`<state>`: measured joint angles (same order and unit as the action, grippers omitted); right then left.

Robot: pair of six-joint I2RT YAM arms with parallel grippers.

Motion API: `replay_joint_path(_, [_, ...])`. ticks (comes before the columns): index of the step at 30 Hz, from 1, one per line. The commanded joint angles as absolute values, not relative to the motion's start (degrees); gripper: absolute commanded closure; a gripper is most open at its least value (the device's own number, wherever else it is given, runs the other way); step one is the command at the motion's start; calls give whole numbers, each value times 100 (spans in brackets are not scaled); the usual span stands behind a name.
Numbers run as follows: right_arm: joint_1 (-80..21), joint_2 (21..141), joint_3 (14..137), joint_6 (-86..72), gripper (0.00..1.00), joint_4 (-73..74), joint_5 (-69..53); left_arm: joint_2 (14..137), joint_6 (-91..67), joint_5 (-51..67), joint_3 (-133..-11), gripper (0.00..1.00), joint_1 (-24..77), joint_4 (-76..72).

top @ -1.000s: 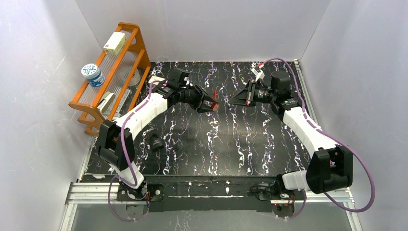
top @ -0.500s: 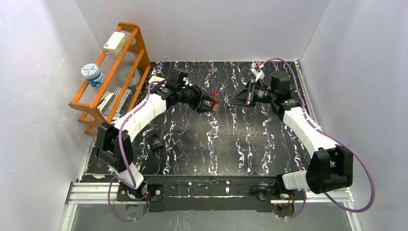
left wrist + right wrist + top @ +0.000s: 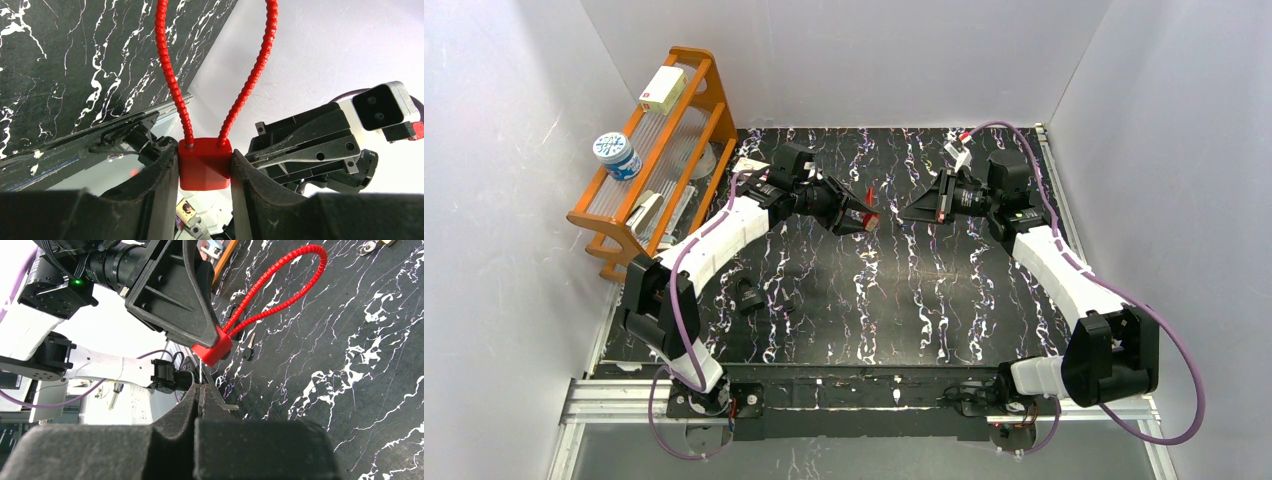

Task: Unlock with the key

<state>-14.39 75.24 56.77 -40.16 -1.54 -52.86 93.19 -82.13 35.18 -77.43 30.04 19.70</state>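
Black, white-veined table (image 3: 924,300), boxed in by pale walls. From the near edge, both arms stretched inward, tips almost meeting above the far half.

On the left: left gripper (image 3: 864,218) part-spread and clamped on the body of the red padlock (image 3: 205,170). Held clear of the surface, with the cable shackle (image 3: 170,75) looping away past the fingers and the flat underside turned toward the other arm.

On the right: right gripper (image 3: 202,390) pressed fully together, pinching a thin metal sliver, most likely the key (image 3: 200,371). Points leftward at that underside and ends just short of it, near one lower corner.

Looks close but not square: blade axis a little skewed from the lock body's own long axis. Probably calls for a small re-aim, a short straight push leftward, then a twist. Cannot tell the keyhole's exact spot; hidden in shadow.

Farther back, against the left wall, an orange rack (image 3: 664,150), well apart.
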Motion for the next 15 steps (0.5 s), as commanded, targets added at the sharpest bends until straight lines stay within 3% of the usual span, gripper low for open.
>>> replay_joint_path(1, [-1501,7357,5679,-3817,99,-403,-5529,8904,-8244,3716,-7702,100,2971,1969])
replay_joint_path(15, [-1836,7242,5854,-2811,99,390,-5572,8995,-7782,4235,-7828,100,2971,1962])
